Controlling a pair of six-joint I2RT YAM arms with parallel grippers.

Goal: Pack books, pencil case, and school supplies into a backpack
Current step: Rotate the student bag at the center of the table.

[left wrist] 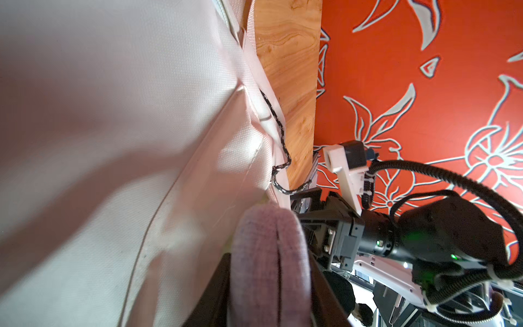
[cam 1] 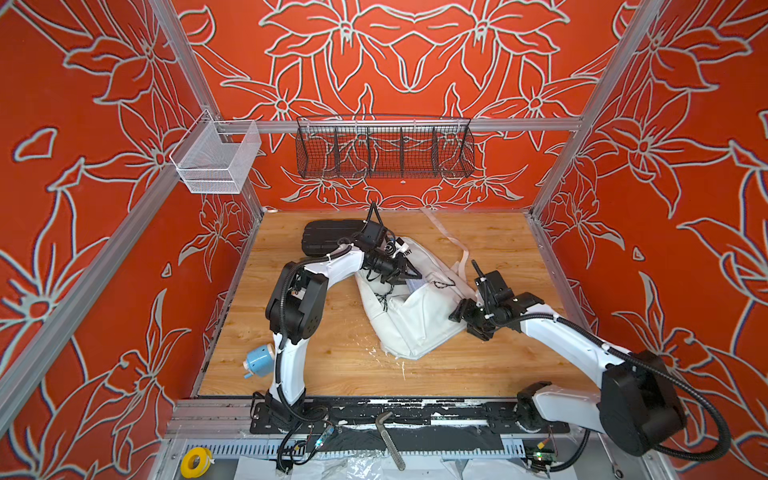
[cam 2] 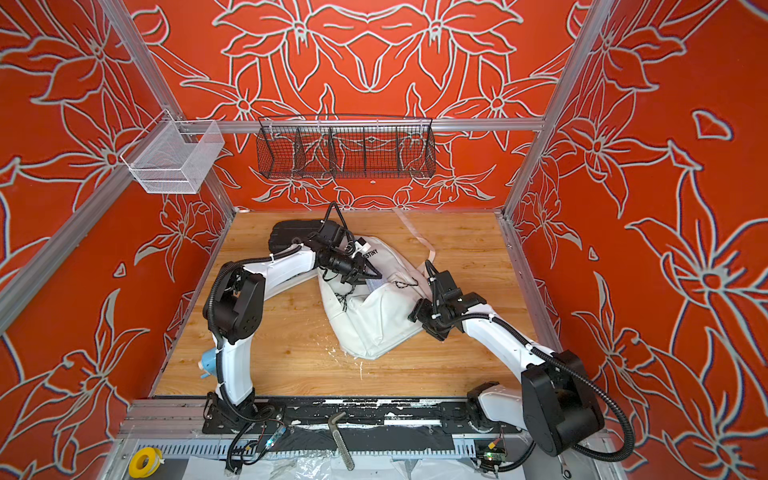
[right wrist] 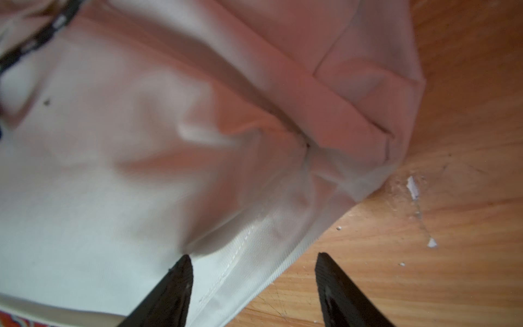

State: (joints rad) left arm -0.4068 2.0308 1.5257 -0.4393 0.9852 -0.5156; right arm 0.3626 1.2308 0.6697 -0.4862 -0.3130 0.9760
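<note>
Jaws on the left gripper (cam 1: 409,277) are squeezed shut on the pencil case (left wrist: 268,254). It is a soft, pale purple pouch. In the left wrist view it sits low in the frame between two dark fingers (left wrist: 325,286), right up against the white cloth of the backpack (left wrist: 113,141). Jaws on the right gripper (right wrist: 253,269) stand wide apart and squeeze nothing. The stitched edge of the backpack lies between the two black fingertips (right wrist: 175,283) at the bottom of the right wrist view.

The wooden table (cam 1: 478,374) fills the middle of both top views. The white backpack lies flat in the middle of it, slanting from the upper middle down to the lower right. Black letters show near its top end, partly hidden by the left arm. One white strap (cam 1: 449,237) trails off toward the upper right.

A long black wire basket (cam 1: 384,147) hangs on the back wall, above the table. A smaller white mesh basket (cam 1: 216,164) hangs in the upper left. A black ribbed case (cam 1: 332,237) lies at the top of the table, just beside the top end of the backpack.

The light blue pencil sharpener (cam 1: 259,361) sits at the left edge of the table, in the lower left, next to the left arm and well apart from the backpack. A yellow roll (cam 1: 194,462) lies at the bottom left, off the table. Thin black cord pulls (cam 1: 384,299) lie on the backpack.
</note>
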